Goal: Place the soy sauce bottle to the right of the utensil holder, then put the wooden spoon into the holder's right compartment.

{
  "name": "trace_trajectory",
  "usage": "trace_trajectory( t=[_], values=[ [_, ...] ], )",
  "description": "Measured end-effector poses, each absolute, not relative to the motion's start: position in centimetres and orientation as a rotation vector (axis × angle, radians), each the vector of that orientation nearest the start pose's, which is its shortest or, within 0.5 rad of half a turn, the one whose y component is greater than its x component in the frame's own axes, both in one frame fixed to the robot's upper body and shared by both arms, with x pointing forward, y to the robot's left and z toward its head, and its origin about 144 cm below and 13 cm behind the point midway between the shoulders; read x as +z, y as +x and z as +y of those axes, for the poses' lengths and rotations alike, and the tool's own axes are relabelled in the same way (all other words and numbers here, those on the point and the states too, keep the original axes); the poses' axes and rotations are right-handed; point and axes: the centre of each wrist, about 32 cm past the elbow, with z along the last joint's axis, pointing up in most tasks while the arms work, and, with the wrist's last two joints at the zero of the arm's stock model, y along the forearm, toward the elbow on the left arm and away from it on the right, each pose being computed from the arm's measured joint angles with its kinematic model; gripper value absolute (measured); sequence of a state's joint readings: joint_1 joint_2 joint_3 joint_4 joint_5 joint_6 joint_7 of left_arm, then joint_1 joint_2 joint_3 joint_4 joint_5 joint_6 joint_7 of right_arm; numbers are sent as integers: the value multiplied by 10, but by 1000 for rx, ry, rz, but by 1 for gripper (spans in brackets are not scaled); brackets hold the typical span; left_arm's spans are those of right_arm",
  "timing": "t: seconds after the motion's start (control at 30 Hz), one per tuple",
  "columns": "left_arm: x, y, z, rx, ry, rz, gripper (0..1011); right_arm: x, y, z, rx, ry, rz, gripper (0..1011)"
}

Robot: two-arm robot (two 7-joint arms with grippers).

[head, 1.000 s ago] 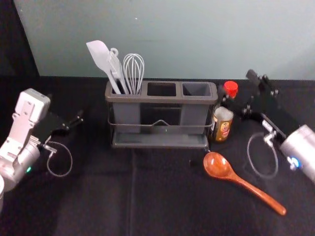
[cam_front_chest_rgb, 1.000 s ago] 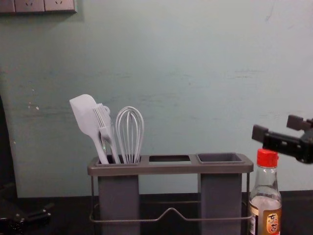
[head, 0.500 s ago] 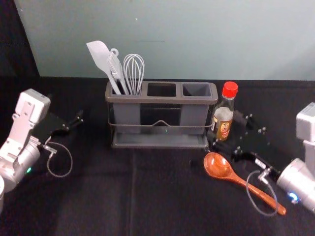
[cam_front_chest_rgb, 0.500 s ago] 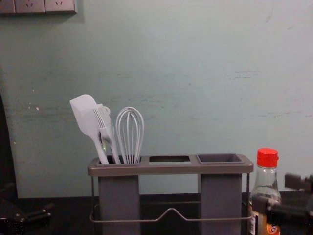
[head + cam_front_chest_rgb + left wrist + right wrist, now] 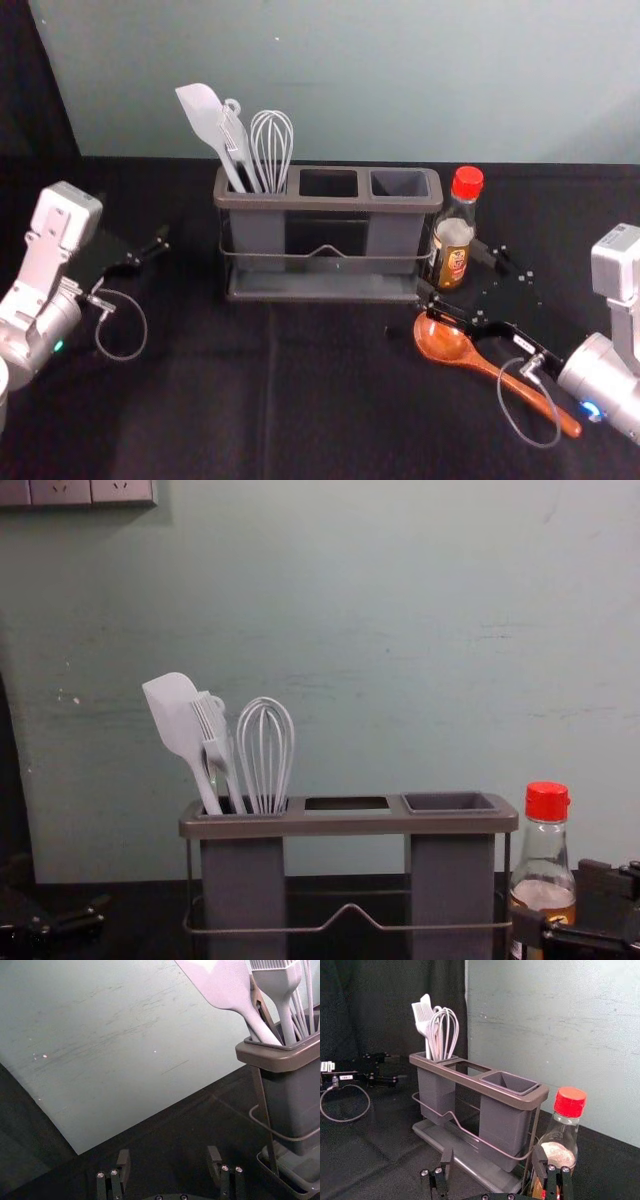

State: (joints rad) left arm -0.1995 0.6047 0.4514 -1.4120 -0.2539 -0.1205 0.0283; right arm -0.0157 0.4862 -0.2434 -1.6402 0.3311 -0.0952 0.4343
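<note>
Bottle step appears done: red-capped clear glass soy sauce bottle (image 5: 453, 238) upright, just right of grey plastic utensil holder (image 5: 330, 203). Remaining — glossy reddish-brown wooden spoon (image 5: 437, 342), lying in front. Right gripper (image 5: 493, 1152) near both, spread wide, empty; left gripper (image 5: 169, 1151) parked left, wide, empty.

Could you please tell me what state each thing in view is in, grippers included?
Soy sauce bottle: upright, capped.
Wooden spoon: lying, bowl up.
Utensil holder: upright.
Right compartment: empty.
Left compartment: occupied.
Spatula: leaning.
Brush: leaning.
Whisk: standing.
Right gripper: open.
Left gripper: open.
</note>
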Motion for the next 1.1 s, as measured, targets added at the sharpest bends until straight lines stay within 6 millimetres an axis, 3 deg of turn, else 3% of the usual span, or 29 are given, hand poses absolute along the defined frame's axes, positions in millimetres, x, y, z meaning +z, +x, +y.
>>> trace_trajectory(
  t=[0.53, 0.77, 1.1],
  values=[
    [1140, 489, 310, 1248, 305, -285, 1005, 1156, 445, -287, -876, -92, -111, 1000],
    [1140, 489, 310, 1248, 304, -285, 1005, 1158, 446, -287, -847, -204, -56, 1002],
    [1140, 489, 310, 1248, 304, -285, 1005, 1193, 448, -282, -825, -449, 67, 1000]
  ],
)
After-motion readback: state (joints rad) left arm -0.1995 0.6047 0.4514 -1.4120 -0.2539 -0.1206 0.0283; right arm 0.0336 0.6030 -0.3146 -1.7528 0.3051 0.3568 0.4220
